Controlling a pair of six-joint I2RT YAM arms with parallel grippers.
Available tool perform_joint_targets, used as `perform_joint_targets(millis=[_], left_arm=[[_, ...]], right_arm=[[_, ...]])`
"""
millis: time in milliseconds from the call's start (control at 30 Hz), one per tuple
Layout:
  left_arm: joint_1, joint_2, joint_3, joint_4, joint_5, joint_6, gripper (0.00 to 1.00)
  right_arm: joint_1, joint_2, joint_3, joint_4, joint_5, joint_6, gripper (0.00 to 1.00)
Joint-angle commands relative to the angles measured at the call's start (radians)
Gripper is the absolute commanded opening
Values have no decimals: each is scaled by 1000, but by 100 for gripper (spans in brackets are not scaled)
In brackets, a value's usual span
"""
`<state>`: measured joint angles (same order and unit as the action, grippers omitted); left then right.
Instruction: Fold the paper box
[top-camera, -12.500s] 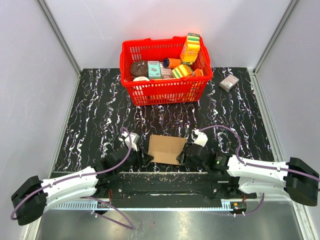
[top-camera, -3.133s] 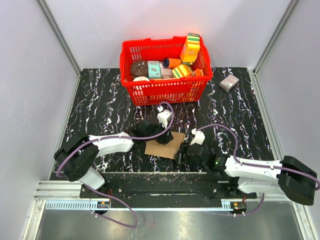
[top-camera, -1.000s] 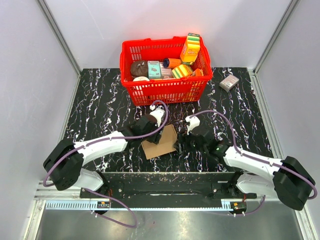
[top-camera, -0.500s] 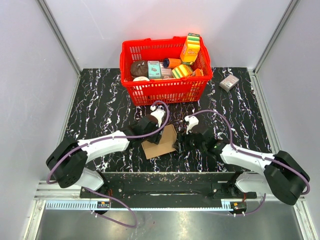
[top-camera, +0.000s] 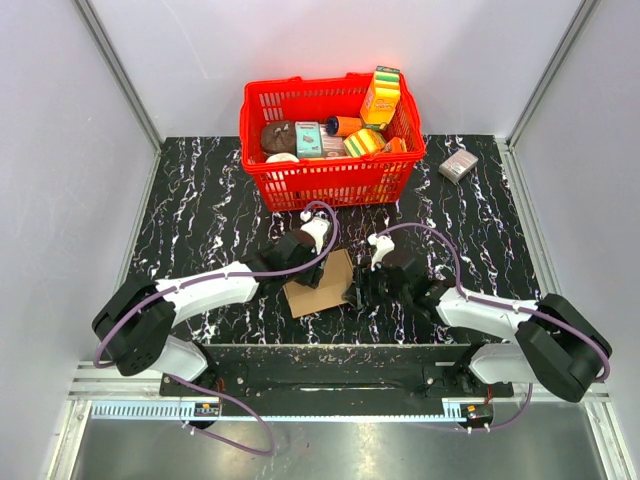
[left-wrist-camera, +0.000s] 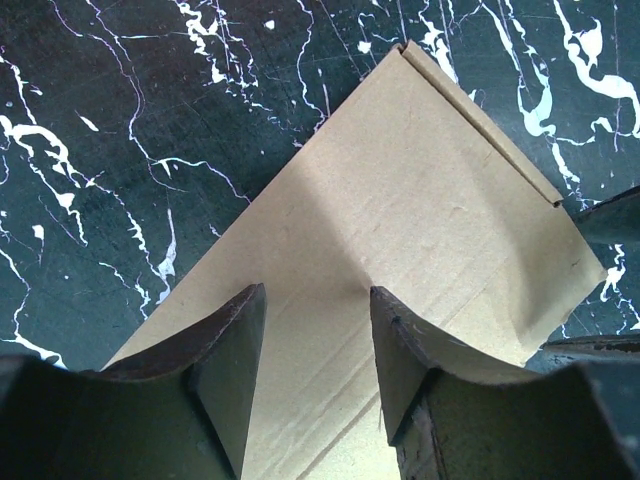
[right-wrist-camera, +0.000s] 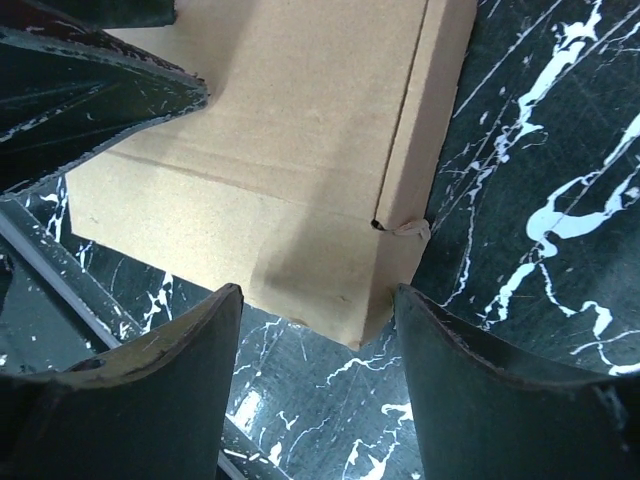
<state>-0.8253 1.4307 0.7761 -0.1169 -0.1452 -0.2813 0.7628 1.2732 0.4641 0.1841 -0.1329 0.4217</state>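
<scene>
The paper box (top-camera: 322, 287) is a flat brown cardboard piece lying on the black marble table, turned at an angle. My left gripper (top-camera: 312, 274) stands open over its far part. In the left wrist view the paper box (left-wrist-camera: 400, 200) fills the middle, and the left gripper (left-wrist-camera: 315, 300) has both fingertips down on its flat face with nothing pinched. My right gripper (top-camera: 358, 291) is open at the box's right edge. In the right wrist view the right gripper (right-wrist-camera: 315, 295) straddles a near corner of the paper box (right-wrist-camera: 300, 130), where a folded side strip runs along the edge.
A red basket (top-camera: 258, 150) full of printed packages stands at the back centre. A small grey-pink box (top-camera: 459, 165) lies at the back right. Grey walls close in both sides, and a metal rail (top-camera: 320, 385) runs along the near edge.
The right arm has crept slightly left toward the box's edge and its jaws have narrowed a little. The left arm and the box have stayed put.
</scene>
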Motion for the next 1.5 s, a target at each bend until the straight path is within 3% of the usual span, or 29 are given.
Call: perform_joint_targets(millis=[0,1000,1467], left_arm=[[6,8,-6,33,18,-6,50],[8,27,-6,33,48,-6,49],[8,42,-29,45,64,-22,49]], right_arm=[[-14,12,-1,64,-60,34,67],[-33,58,19,98,-117,83,46],[-37,45,13,100,-111,83,46]])
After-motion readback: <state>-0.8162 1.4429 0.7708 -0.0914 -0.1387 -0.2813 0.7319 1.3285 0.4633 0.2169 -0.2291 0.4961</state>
